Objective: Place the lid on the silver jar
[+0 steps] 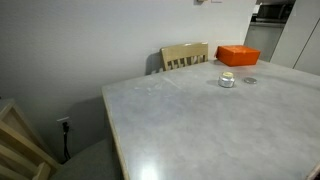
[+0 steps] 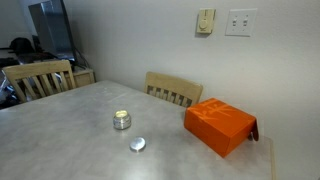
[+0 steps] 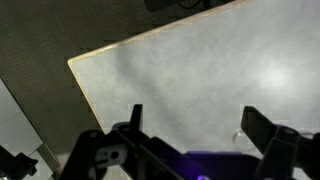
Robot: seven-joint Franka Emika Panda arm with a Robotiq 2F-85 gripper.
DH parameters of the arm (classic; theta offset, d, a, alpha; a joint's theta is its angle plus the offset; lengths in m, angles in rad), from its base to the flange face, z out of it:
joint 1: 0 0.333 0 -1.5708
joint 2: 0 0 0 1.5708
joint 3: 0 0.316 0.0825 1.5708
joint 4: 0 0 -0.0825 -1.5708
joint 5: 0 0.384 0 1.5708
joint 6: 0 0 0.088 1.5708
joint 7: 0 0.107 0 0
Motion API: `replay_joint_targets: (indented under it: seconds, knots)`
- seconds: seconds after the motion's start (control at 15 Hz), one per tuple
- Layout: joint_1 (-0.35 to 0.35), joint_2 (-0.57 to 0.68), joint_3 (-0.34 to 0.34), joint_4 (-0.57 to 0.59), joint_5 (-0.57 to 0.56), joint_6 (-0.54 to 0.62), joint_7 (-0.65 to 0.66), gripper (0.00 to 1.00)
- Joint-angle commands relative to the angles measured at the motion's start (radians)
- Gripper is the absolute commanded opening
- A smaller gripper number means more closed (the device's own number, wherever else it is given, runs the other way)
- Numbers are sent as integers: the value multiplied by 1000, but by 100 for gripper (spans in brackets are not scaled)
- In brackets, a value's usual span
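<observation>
Grey table (image 1: 200, 130) | orange box (image 2: 220, 125) near its edge | gripper (image 3: 195, 125) spread wide, empty, above a bare table corner, absent from both exterior views | silver jar (image 2: 122, 120) uncovered, mid-table | lid (image 2: 138, 145) flat just beside it, apart; both partly in wrist view, by the right finger; round, no long axis

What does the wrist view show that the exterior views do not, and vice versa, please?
Only the wrist view shows the gripper, jaws open, and the dark floor. Only the exterior views show the orange box and a chair. Both share the pale table, the silver jar, at least in part, and the lid lying beside it, apart from it.
</observation>
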Motion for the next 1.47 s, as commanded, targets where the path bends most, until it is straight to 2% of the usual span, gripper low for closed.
replay_joint_targets:
  seconds: [0.0, 0.47, 0.53, 0.6, 0.73, 0.87, 0.93, 1.07, 1.13, 1.33, 1.4]
  knots:
    - [54, 97, 28, 69, -1, 21, -20, 100]
    - [245, 405, 74, 297, 42, 35, -176, 100]
    - [264, 460, 81, 340, 49, 10, -201, 100]
    - [236, 328, 83, 243, 30, 27, -138, 100]
    - [245, 379, 91, 270, 31, 28, -129, 100]
    - [241, 362, 88, 265, 31, 25, -129, 100]
    - [241, 347, 78, 238, 28, 76, -143, 100]
    - [264, 378, 62, 199, 68, 278, -148, 100]
    - [327, 420, 11, 209, 74, 358, -157, 100]
    - [425, 549, -40, 232, 165, 617, -180, 100]
    - [410, 613, -1, 235, 267, 706, -262, 100]
